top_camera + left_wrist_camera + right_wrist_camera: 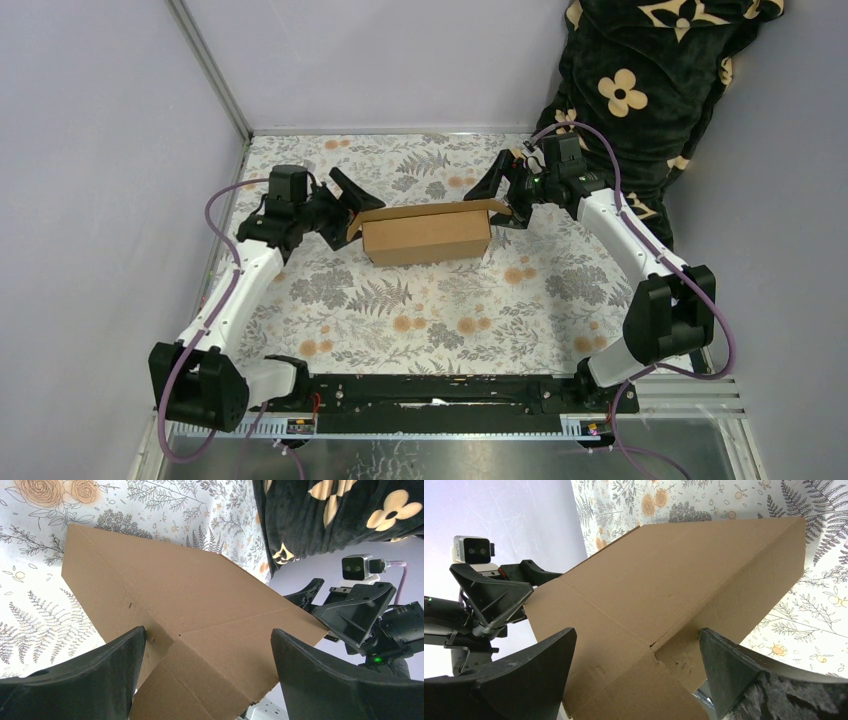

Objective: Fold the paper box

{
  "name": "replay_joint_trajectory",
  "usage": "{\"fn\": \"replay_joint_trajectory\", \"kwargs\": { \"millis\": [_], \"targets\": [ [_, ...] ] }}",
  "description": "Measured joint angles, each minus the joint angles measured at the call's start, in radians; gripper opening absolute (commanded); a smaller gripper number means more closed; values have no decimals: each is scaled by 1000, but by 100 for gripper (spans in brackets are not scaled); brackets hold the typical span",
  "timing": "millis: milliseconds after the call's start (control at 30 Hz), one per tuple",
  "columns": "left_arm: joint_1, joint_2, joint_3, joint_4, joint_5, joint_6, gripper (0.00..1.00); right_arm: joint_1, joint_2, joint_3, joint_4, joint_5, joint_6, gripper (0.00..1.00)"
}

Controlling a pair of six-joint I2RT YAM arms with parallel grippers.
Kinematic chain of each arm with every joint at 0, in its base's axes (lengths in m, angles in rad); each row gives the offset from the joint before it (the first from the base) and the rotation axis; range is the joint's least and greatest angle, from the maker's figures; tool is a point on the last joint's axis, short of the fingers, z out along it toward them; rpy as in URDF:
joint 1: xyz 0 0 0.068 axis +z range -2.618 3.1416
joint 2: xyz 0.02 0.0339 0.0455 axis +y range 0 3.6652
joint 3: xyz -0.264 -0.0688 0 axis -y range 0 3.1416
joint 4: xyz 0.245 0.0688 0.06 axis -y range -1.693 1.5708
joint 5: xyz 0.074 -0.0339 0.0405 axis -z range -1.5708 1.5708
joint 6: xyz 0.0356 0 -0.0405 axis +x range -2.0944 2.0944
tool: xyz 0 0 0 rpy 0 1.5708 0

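The paper box [427, 238] is plain brown cardboard, folded into a shallow box in the middle of the table, with its lid flap slightly raised along the far edge. My left gripper [352, 213] is open at the box's left end. In the left wrist view its jaws [208, 631] straddle the end flap of the box [190, 590], and the left fingertip [135, 642] sits against the side wall. My right gripper [503, 198] is open at the right end. Its jaws [637, 630] likewise span the corner of the box [684, 570].
A floral cloth [450, 310] covers the table. Dark fabric with cream flowers [640, 80] hangs at the back right. Lilac walls close in the left and the back. A metal rail [450, 395] with both arm bases runs along the near edge.
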Motion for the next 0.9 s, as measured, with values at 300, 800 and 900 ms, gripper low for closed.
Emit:
{"fn": "replay_joint_trajectory", "kwargs": {
  "millis": [300, 800, 900],
  "targets": [
    [1, 53, -16, 12, 1, -19, 98, -8, 0, -1, 16, 0, 29, 100],
    [6, 146, 32, 60, 1, -20, 98, -48, 28, -33, 106, -45, 60, 100],
    [6, 159, 42, 64, -3, -15, 98, -51, 50, -35, 125, -45, 60, 100]
  ]
}}
